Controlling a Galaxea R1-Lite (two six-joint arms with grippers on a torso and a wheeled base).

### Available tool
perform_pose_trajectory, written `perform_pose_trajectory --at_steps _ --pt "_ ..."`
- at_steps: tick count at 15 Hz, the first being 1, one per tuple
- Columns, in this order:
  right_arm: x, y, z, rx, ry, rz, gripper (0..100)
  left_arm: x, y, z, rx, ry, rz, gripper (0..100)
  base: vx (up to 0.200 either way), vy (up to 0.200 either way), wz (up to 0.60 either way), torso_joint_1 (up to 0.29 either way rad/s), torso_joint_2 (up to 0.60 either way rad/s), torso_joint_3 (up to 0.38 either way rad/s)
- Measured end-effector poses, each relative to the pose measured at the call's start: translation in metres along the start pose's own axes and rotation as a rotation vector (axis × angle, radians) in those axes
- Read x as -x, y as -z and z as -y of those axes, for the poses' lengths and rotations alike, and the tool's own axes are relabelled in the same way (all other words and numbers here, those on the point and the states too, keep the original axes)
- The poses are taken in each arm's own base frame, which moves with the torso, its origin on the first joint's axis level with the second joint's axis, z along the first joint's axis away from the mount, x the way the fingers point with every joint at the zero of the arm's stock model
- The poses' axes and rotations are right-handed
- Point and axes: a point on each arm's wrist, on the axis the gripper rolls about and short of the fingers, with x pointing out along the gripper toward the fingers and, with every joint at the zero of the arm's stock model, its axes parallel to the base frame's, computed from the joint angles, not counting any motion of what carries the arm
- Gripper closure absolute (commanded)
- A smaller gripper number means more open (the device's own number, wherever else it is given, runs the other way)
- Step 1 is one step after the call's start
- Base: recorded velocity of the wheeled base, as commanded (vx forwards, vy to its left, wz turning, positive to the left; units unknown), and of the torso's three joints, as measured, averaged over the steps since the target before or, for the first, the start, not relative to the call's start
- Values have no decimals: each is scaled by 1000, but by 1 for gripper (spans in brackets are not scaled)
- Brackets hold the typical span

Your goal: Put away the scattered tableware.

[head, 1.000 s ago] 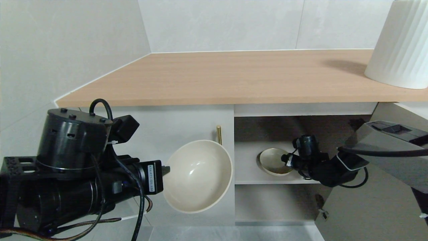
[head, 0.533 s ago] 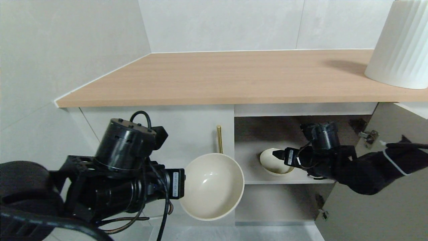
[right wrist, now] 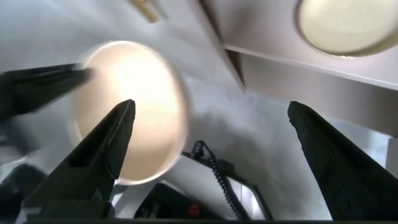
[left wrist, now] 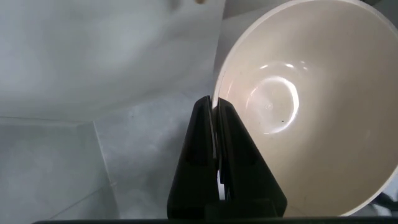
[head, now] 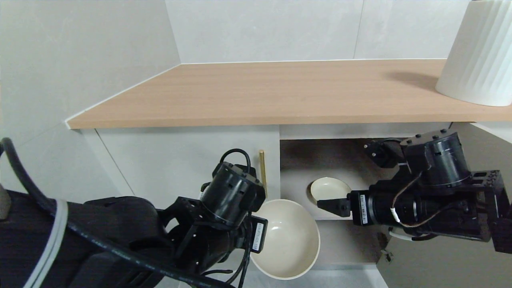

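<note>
Tableware was judged to be partly put away. A small dish point(head: 329, 189) was seen lying on the shelf point(head: 296, 210) inside the open cabinet compartment, and that part of the job could be counted as done. A large cream bowl point(head: 289, 239) was held off the floor by the left gripper point(left wrist: 216, 111), low in front of the cabinet, just at the edge where the closed door with its brass handle point(head: 262, 168) met the open compartment. The bowl's rim was pinched between the closed fingers point(left wrist: 200, 146), one inside the wall and one outside, with the bowl tipped so that its hollow faced up and outward. The right gripper point(right wrist: 210, 106) was found in front of the shelf, near the small dish but apart from it, its fingers point(right wrist: 106, 155) spread wide with nothing between them. What was left, by this reading, was for the large bowl to be carried into the compartment, set down and released. A white ribbed vessel point(head: 478, 56) stood on the worktop point(head: 280, 92) above.
</note>
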Motion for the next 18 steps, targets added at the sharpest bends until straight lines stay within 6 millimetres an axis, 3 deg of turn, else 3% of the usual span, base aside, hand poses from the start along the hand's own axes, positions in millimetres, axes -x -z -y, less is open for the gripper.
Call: perform_pose_trajectory --at_steps 4,14,15,18 --pt "-1 13 -9 86 -6 -75 0 -5 8 13 -36 -32 -3 100 0 0 0 0 0 0" --pt "-42 38 -11 114 56 -190 0 5 14 25 -70 -46 25 100 0 0 0 0 0 0" --pt "-44 39 -11 114 56 -196 100 5 14 25 -71 -46 25 100 0 0 0 0 0 0" --pt "-47 41 -10 111 57 -204 100 6 16 27 -75 -42 23 100 0 0 0 0 0 0"
